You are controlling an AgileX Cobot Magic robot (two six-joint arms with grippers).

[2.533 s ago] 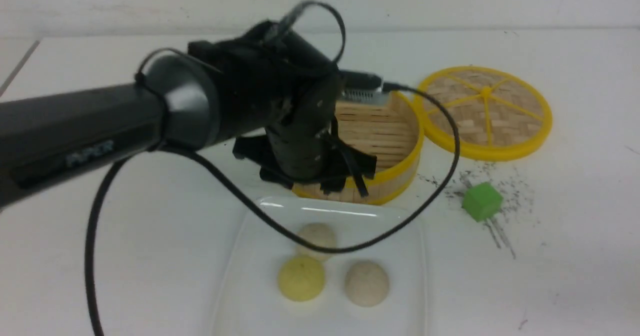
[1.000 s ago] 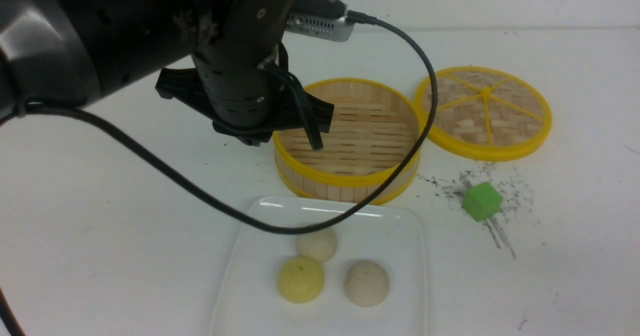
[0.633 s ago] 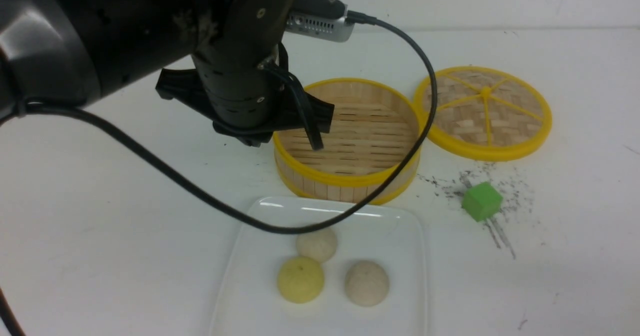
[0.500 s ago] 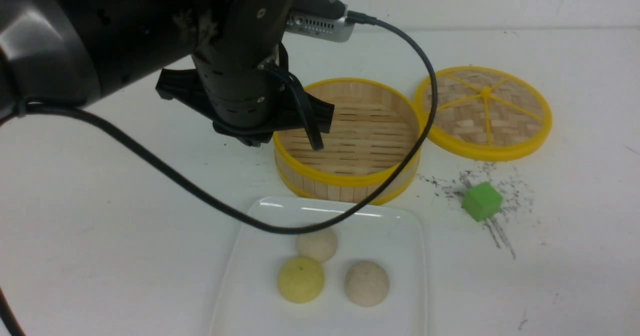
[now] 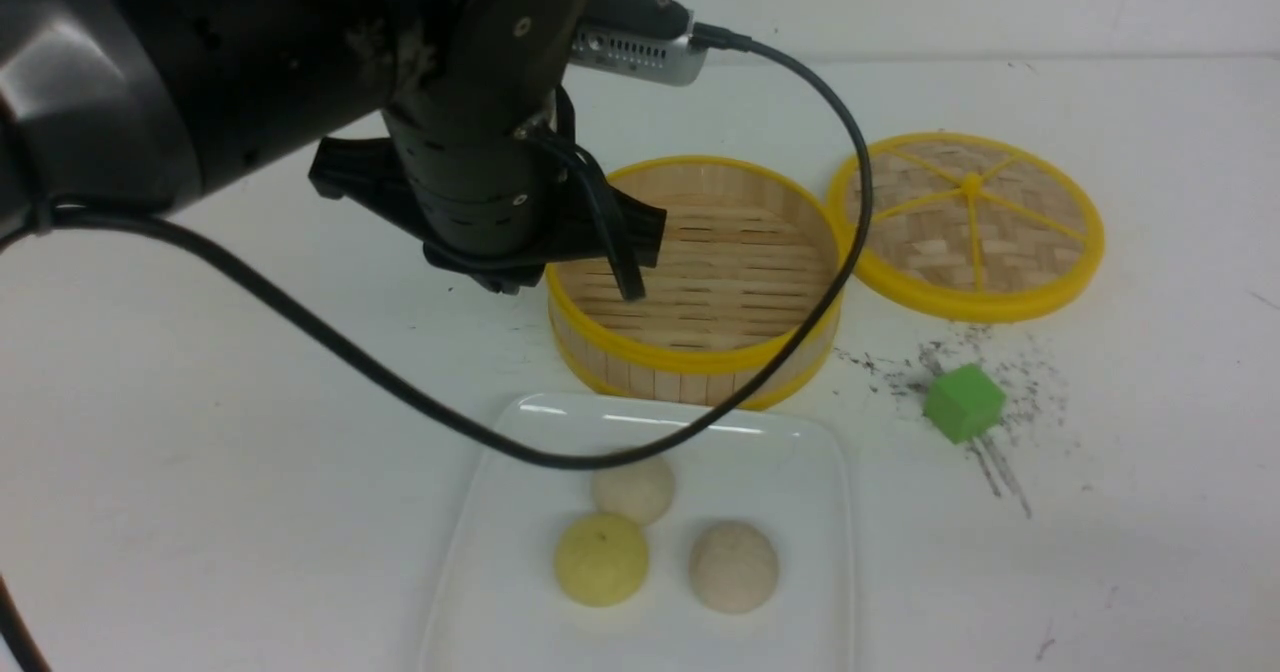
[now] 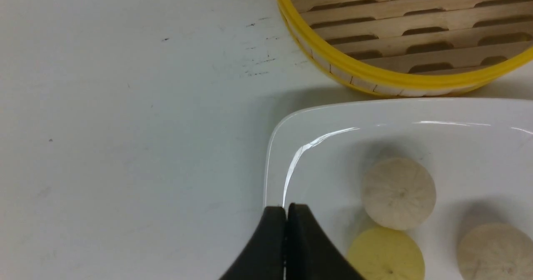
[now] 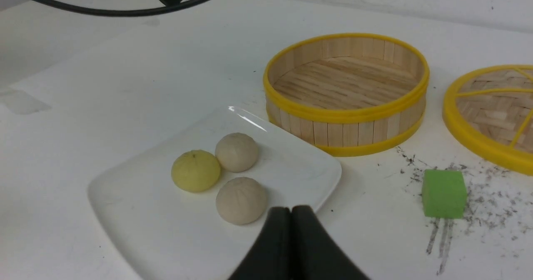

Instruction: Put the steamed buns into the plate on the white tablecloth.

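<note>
Three steamed buns lie together in the white plate (image 5: 800, 452) on the white tablecloth (image 5: 200, 432): an off-white one (image 5: 632, 489) at the back, a pale yellow one (image 5: 601, 558) and a second off-white one (image 5: 733, 566) in front. My left gripper (image 5: 630, 287) hangs shut and empty above the steamer's left rim; in the left wrist view its tips (image 6: 286, 208) sit over the plate's edge (image 6: 272, 155), beside the yellow bun (image 6: 386, 255). My right gripper (image 7: 291, 209) is shut and empty, raised clear of the plate and the buns.
An empty yellow-rimmed bamboo steamer (image 5: 700, 352) stands just behind the plate. Its round woven lid (image 5: 968, 222) lies flat to the right. A green cube (image 5: 964, 403) sits among dark scuff marks at the right. The left arm's black cable (image 5: 400, 392) loops over the plate's back edge.
Since the earliest frame my left arm has risen and drawn back to the left, off the steamer. Over the last second nothing has visibly moved.
</note>
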